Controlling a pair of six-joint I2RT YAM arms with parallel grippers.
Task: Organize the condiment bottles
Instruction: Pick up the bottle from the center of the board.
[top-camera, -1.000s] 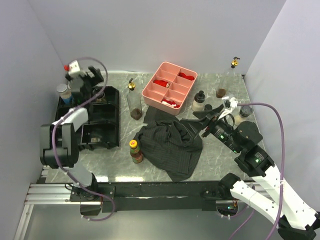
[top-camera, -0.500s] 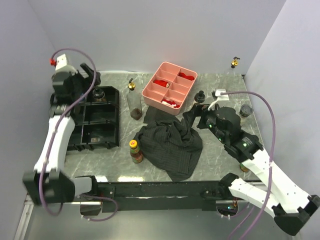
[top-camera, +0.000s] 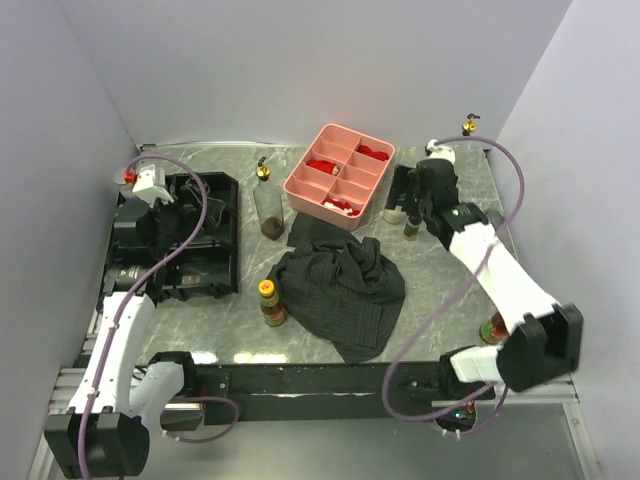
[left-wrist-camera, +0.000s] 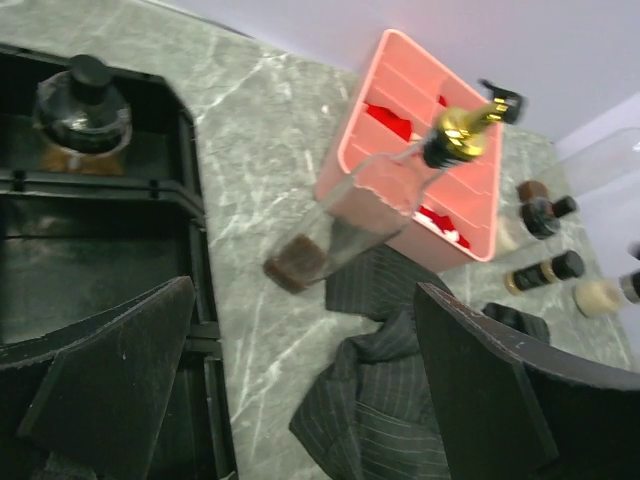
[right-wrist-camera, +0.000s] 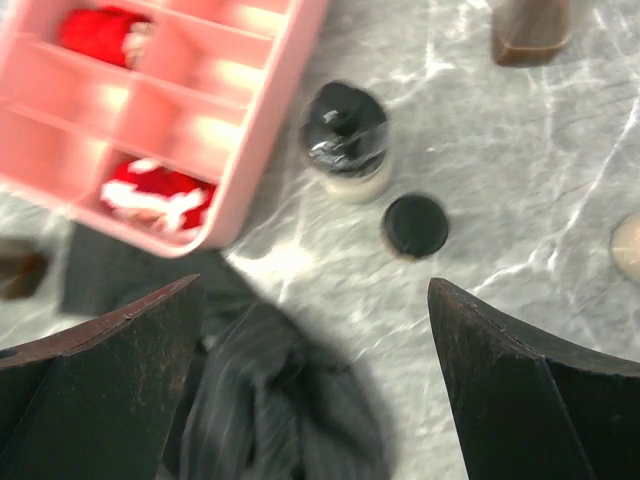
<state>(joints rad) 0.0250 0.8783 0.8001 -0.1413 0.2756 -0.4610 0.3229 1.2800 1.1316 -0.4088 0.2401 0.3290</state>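
Right gripper now above round black-capped bottles

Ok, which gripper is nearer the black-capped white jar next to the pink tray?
Right. The right gripper is open over the jar; the left gripper is far off on the other side, open at the black tray's edge.

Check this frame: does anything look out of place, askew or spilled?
A crumpled dark cloth lies mid-table among the bottles, its far edge reaching the pink tray. Nothing looks spilled or tipped.
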